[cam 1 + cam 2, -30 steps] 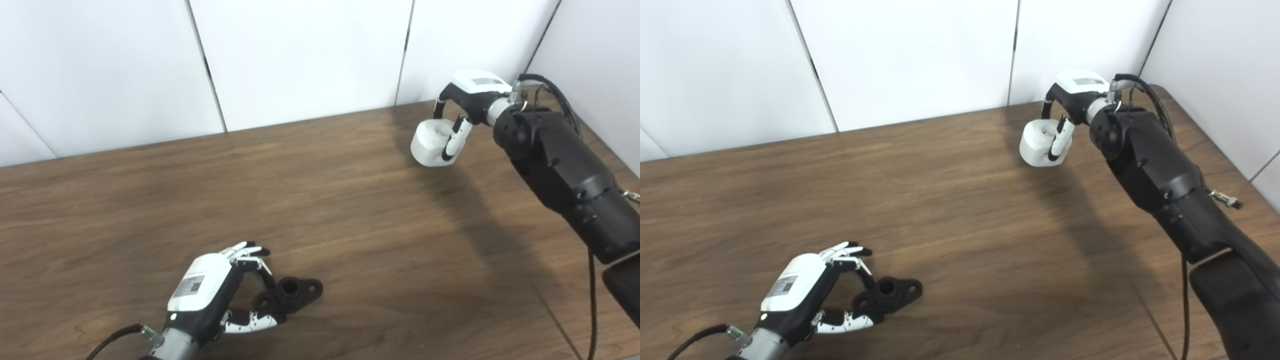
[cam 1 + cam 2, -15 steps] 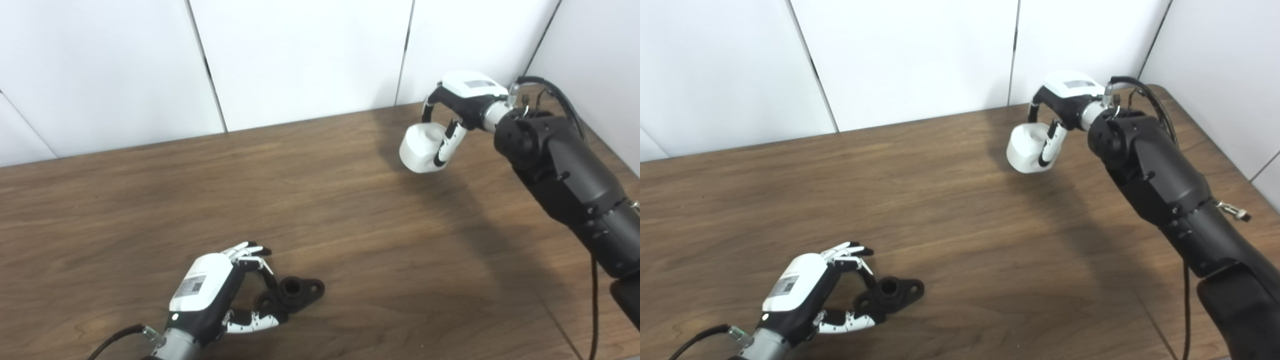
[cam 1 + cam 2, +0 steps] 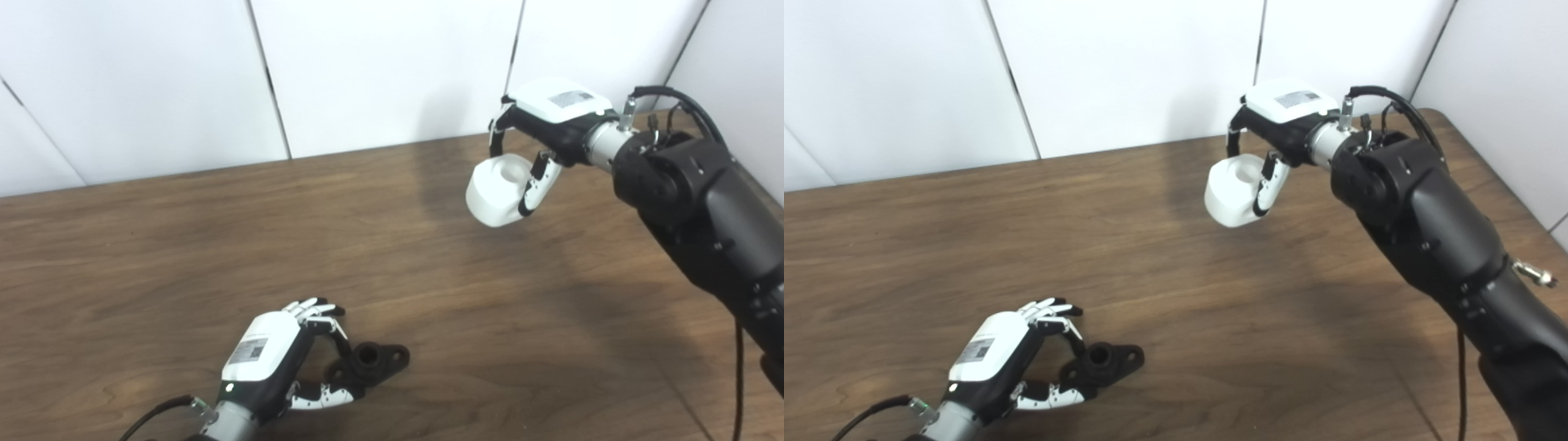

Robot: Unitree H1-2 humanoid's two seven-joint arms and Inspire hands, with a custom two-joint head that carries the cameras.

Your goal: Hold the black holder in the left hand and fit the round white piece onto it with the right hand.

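Note:
The black holder [image 3: 375, 359], a short socket on a flange with a bolt hole, lies on the wooden table [image 3: 184, 245] near the front. My left hand [image 3: 269, 356] is closed on its left end, thumb below and fingers above. Far off at the upper right, my right hand [image 3: 554, 113] is shut on the round white piece [image 3: 497, 191], a thick puck with a recess in its top. It hangs tilted in the air above the table, and its shadow falls on the wood below. In the right eye view the holder [image 3: 1107, 358] and the white piece [image 3: 1230, 193] stand just as far apart.
White wall panels [image 3: 380, 67] close off the table's far edge and right side. My black right forearm [image 3: 704, 214] with its cable reaches across the right part of the table. A broad stretch of bare wood lies between the two hands.
The right hand has carried the white piece leftward and nearer to me. The left hand stays on the holder. The whole picture has shifted slightly, so the camera moved.

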